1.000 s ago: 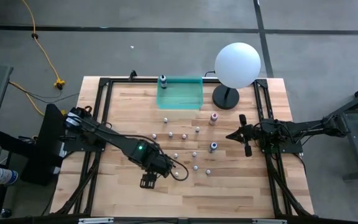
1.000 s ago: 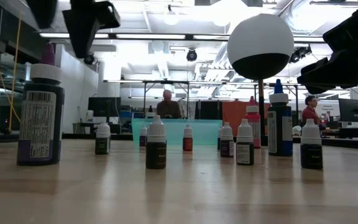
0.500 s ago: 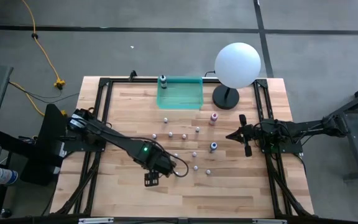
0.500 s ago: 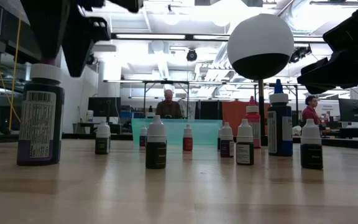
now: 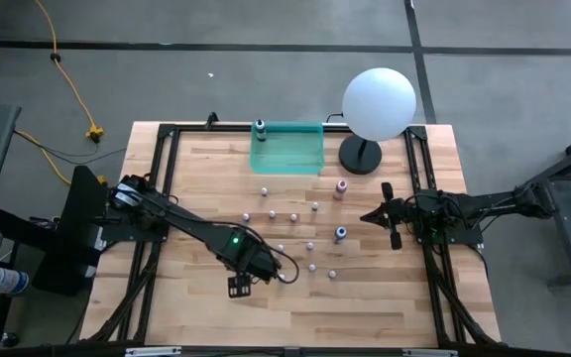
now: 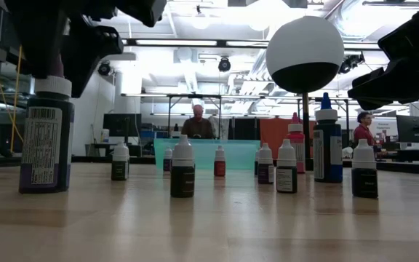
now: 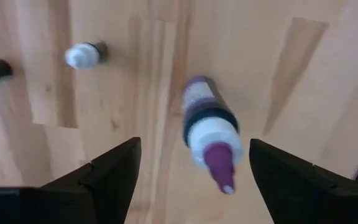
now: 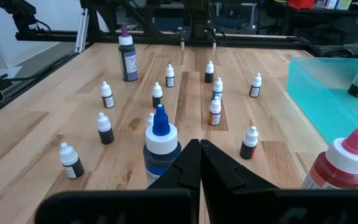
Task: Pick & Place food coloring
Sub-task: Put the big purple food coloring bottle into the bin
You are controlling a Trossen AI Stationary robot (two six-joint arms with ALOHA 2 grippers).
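Observation:
The food coloring is several small bottles standing upright on the wooden table (image 5: 365,297). They are mostly tiny white-capped ones (image 8: 105,94), plus a blue one (image 5: 340,235) and a pink one (image 5: 341,186). A taller dark purple bottle (image 7: 209,127) (image 6: 46,138) stands near the front left. My left gripper (image 7: 192,144) (image 5: 238,288) points straight down over it, open, one finger on either side of its tip and clear of it. My right gripper (image 8: 199,163) (image 5: 392,214) waits shut at the right, above the table.
A translucent teal tray (image 5: 287,149) sits at the far edge with one dark bottle (image 5: 260,129) standing in its left corner. A white globe lamp (image 5: 378,102) stands to the tray's right. Black frame rails (image 5: 157,198) run along both table sides. People show in the room behind.
My left gripper has come down over the purple bottle, so its fingers now flank the bottle's tip, and it has rolled a little about its own axis. The bottles have not moved.

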